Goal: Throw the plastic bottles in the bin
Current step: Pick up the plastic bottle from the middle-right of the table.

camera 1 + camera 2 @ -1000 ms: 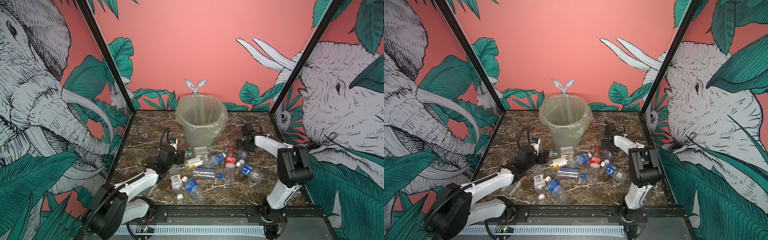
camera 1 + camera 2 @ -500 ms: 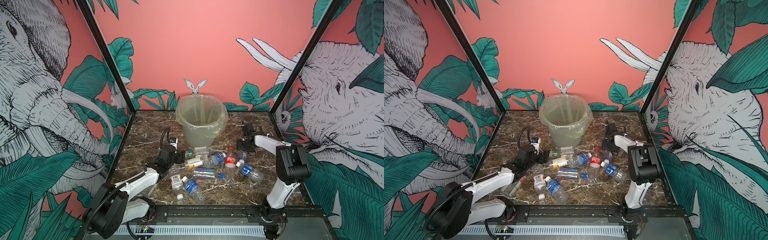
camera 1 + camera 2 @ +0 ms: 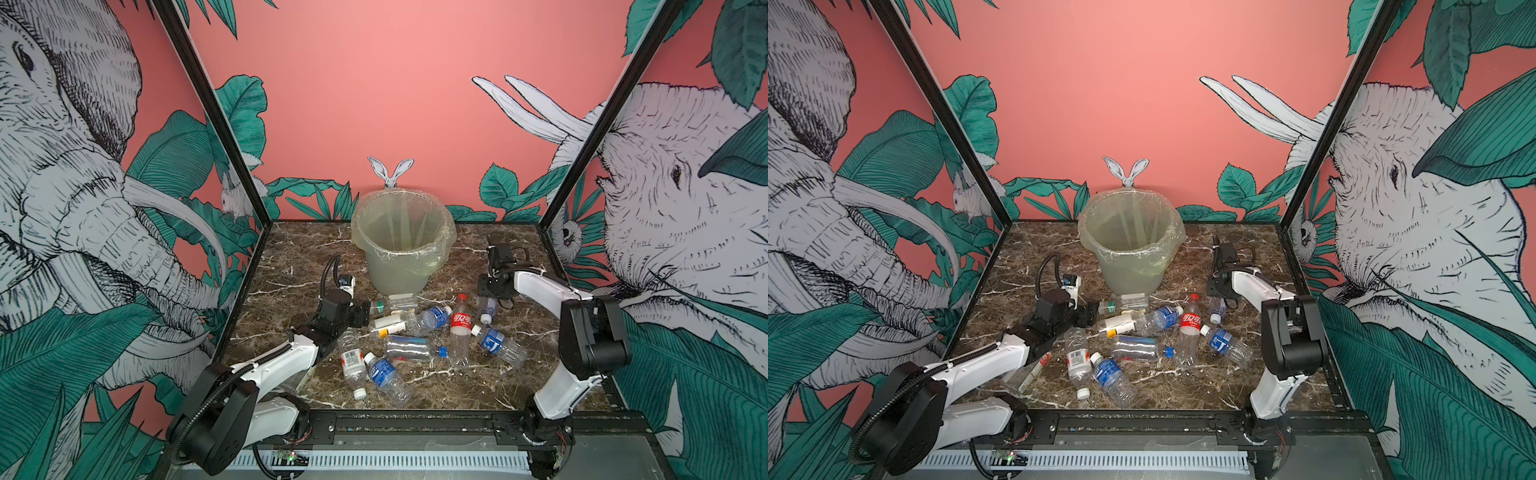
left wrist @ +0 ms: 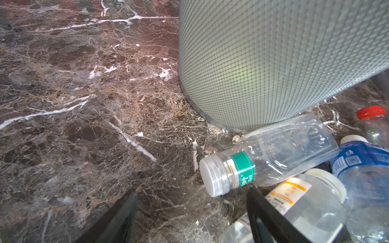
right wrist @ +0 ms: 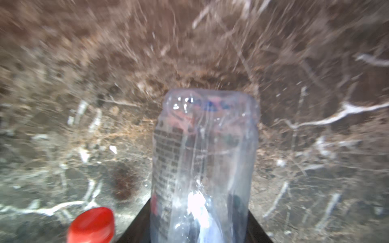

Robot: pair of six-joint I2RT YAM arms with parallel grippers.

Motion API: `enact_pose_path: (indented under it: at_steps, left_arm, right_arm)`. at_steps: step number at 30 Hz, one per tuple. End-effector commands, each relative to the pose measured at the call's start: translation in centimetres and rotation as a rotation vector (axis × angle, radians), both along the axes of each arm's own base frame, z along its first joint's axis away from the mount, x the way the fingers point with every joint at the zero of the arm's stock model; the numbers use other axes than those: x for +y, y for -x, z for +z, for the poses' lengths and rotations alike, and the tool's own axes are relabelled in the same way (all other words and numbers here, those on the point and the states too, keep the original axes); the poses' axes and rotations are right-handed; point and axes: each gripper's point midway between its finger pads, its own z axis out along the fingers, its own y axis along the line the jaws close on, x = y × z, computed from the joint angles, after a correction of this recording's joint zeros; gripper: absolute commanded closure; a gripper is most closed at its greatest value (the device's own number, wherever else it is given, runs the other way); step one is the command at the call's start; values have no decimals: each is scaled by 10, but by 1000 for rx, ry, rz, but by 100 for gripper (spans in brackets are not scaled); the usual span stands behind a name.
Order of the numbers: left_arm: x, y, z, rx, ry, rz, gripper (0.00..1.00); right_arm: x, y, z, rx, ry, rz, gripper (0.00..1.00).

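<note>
Marble, dark brown with white veins, forms the counter that carries both arms, whose bases sit on the black rail along its near edge. The left arm reaches low from the near left corner toward the middle; its left gripper hovers just above the stone with black jaws spread apart around nothing, beside a clear plastic bottle with a green neck band and pale cap that lies on its side touching the foot of the bin. The right arm rises from the near right corner, folds at a black elbow, then stretches toward the far right side, wrist turned down. Its right gripper is clamped on a clear crumpled plastic bottle with a white cap; the right wrist view is blurred, with a red cap at its edge.

Loose plastic bottles, clear with blue, red, white or yellow labels, lie scattered across the middle of the counter between the two arms, several touching. The strip along the near edge is bare, as are the far corners.

Beyond them, at the middle of the far edge, stands the round translucent grey-green plastic bin, upright, lined with a clear bag.
</note>
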Motion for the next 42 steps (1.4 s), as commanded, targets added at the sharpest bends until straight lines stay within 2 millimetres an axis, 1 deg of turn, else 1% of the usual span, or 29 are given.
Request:
enact_pose_path:
  at_steps: [1, 5, 7, 12, 14, 16, 21, 24, 29, 34, 37, 40, 42]
  left_arm:
    - [0, -5, 11, -25, 26, 13, 17]
    - [0, -6, 12, -26, 26, 14, 17]
    - [1, -6, 11, -26, 27, 15, 17]
    - [1, -6, 12, -29, 27, 12, 17]
    - [0, -6, 12, -31, 24, 7, 17]
    - [1, -5, 14, -39, 22, 5, 17]
    - [0, -1, 18, -63, 23, -19, 19]
    - [-2, 1, 21, -84, 32, -38, 21]
    - [-5, 5, 26, -111, 48, -71, 22]
    - [-4, 6, 30, -128, 54, -73, 23]
    - [-5, 6, 28, -123, 53, -74, 23]
    - [-7, 5, 28, -118, 54, -79, 23]
    - [-6, 5, 27, -113, 53, -77, 23]
  right_arm:
    - [-7, -5, 44, -126, 22, -4, 50]
    - [-6, 4, 75, -202, 16, 13, 50]
    - [-1, 12, 89, -238, 12, 33, 49]
    - [27, 38, 123, -344, 52, 122, 48]
    - [37, 51, 132, -388, 61, 145, 47]
    - [42, 64, 138, -426, 54, 152, 47]
    - [63, 97, 159, -536, 2, 206, 47]
    - [76, 115, 166, -579, -23, 252, 46]
    - [95, 135, 182, -652, -32, 324, 45]
    - [113, 142, 207, -708, -26, 376, 45]
    - [121, 137, 227, -732, -28, 378, 45]
    - [135, 128, 255, -753, -35, 388, 45]
    - [151, 117, 281, -773, -35, 410, 45]
